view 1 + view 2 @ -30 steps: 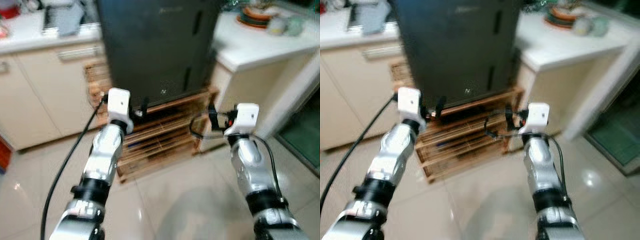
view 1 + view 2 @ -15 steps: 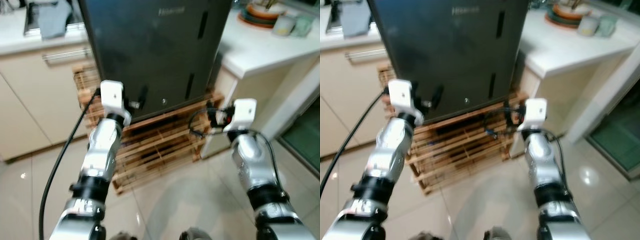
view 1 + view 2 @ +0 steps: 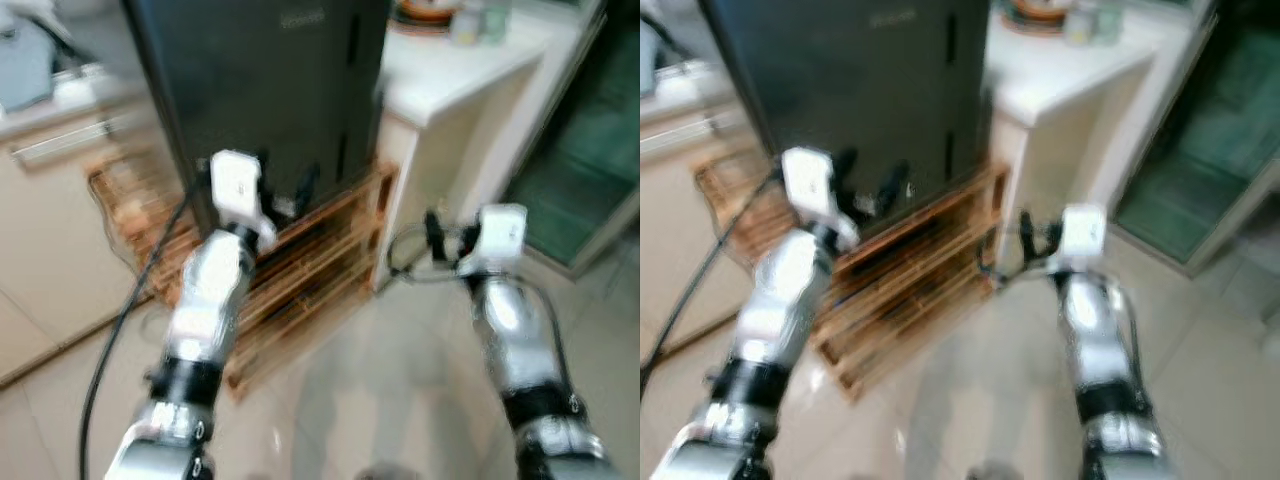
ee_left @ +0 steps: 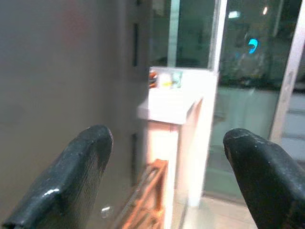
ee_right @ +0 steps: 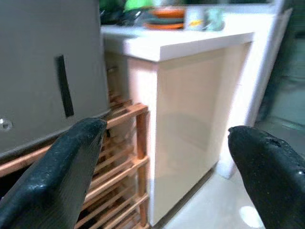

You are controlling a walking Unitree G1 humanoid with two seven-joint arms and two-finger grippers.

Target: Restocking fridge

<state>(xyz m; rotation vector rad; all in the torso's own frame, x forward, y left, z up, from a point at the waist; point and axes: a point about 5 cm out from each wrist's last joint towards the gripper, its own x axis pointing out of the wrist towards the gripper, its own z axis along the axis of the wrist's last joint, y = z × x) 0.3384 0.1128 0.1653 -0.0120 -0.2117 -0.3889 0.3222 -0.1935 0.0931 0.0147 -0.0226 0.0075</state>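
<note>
camera swung right since half a second back: fridge [image 3: 260, 90] slid toward the left of frame, glass door [image 3: 580, 140] came into view, frames blurred.
dark fridge sat on a slatted wooden rack [image 3: 300, 270], between cream cabinets [image 3: 50, 230] and a white counter [image 3: 450, 75] with dishes [image 3: 425, 12] on top. pale logo near the fridge's top edge was too blurred to read. left gripper [image 4: 167, 181] hung close in front of the fridge's lower face, fingers wide apart, holding nothing. right gripper [image 5: 167, 167] faced the rack's corner post and counter side, also spread wide and empty. bare tiled floor [image 3: 380, 380] lay before the rack.
</note>
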